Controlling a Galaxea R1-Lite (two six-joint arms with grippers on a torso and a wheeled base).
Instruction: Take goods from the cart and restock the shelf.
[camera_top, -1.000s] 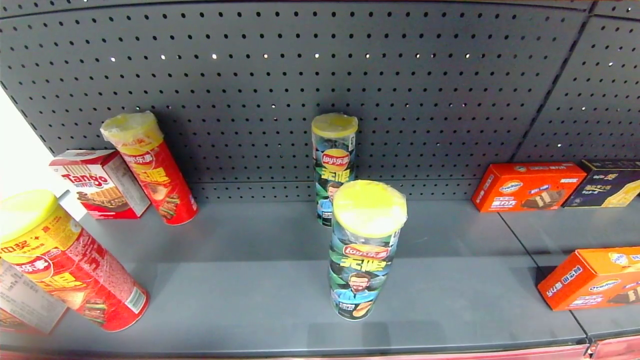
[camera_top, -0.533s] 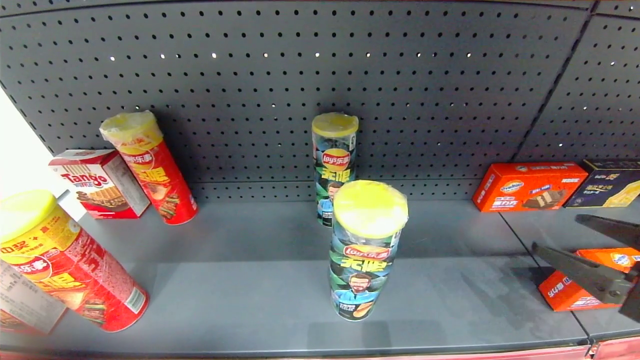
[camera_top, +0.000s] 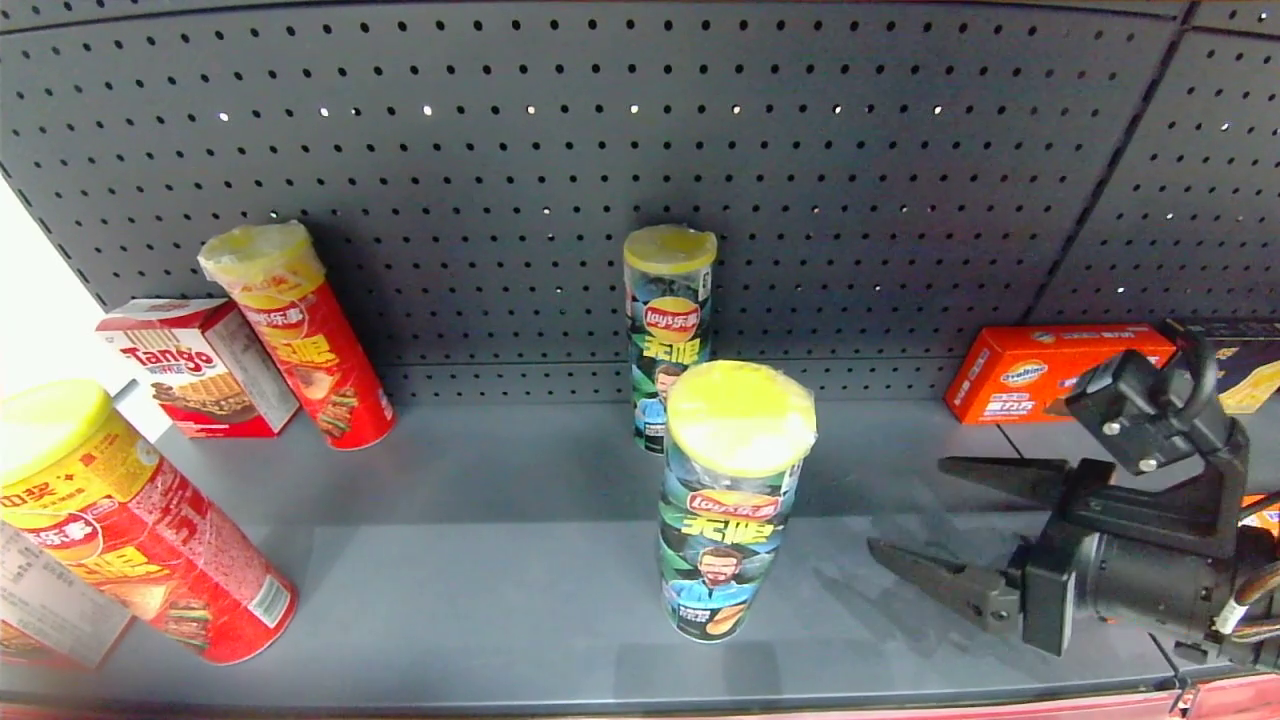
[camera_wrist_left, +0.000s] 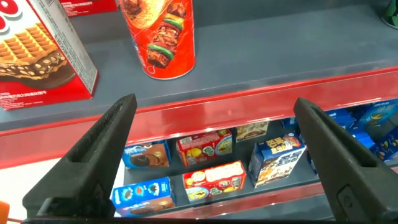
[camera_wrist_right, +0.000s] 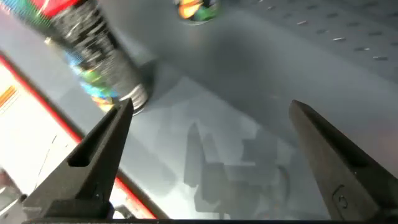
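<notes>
Two green-and-black chip cans with yellow lids stand upright mid-shelf, the front can (camera_top: 735, 500) nearer the edge and the back can (camera_top: 668, 335) by the pegboard. My right gripper (camera_top: 908, 505) is open, low over the grey shelf (camera_top: 500, 540), right of the front can and apart from it, fingers pointing at it. The right wrist view has that gripper (camera_wrist_right: 210, 106) with bare shelf between the fingers and the front can (camera_wrist_right: 93, 50) off to one side. My left gripper (camera_wrist_left: 214, 106) is open and holds nothing, out before the shelf's red front edge (camera_wrist_left: 249, 102).
Two red chip cans (camera_top: 295, 335) (camera_top: 130, 520) and a wafer box (camera_top: 195, 365) stand at the shelf's left. An orange box (camera_top: 1055, 370) and a dark box (camera_top: 1225, 365) lie at the back right. A lower shelf (camera_wrist_left: 211, 168) holds several small packs.
My right arm has come in from the right edge and moved left across the shelf toward the front green can, gripper open throughout. The cans and boxes have not moved.
</notes>
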